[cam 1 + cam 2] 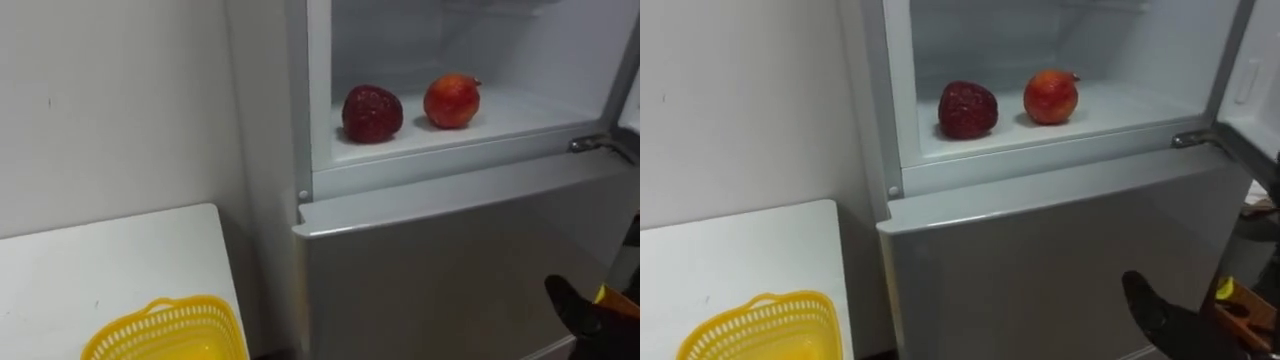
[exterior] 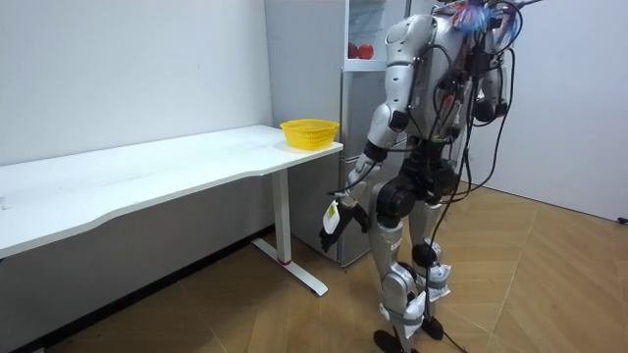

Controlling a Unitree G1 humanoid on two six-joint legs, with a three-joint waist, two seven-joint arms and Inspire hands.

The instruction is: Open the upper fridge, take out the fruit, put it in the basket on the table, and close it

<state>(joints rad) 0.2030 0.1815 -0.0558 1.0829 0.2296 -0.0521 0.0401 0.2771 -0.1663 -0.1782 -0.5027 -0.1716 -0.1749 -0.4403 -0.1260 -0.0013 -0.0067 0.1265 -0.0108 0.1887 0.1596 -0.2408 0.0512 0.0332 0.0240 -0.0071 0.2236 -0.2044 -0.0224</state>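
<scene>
I faced the open fridge (image 1: 450, 250): dark fruit (image 1: 372, 113), orange fruit (image 1: 452, 100) on its shelf (image 1: 525, 112).
My right hand (image 1: 582, 312) hung low; grip, I couldn't tell.

walls (image 2: 128, 69): white | floor (image 2: 549, 284): apparently wood laminate | furniture: long white table (image 2: 147, 176)

- I drive a humanoid with a glossy silver-grey shell over its arms, torso and legs, rounded at the shoulders and thighs.
- The elbow, waist and hip joints between the plates are dark, almost black.
- Black cables hang in loose loops down the back and around the waist. A tangle of red and blue wiring sits at the head.
- The black left hand (image 2: 334, 222) carries a pale yellowish tag.
- The black right hand (image 1: 585, 305) shows a yellow-orange patch at its back.
- The feet are dark, almost black.
</scene>
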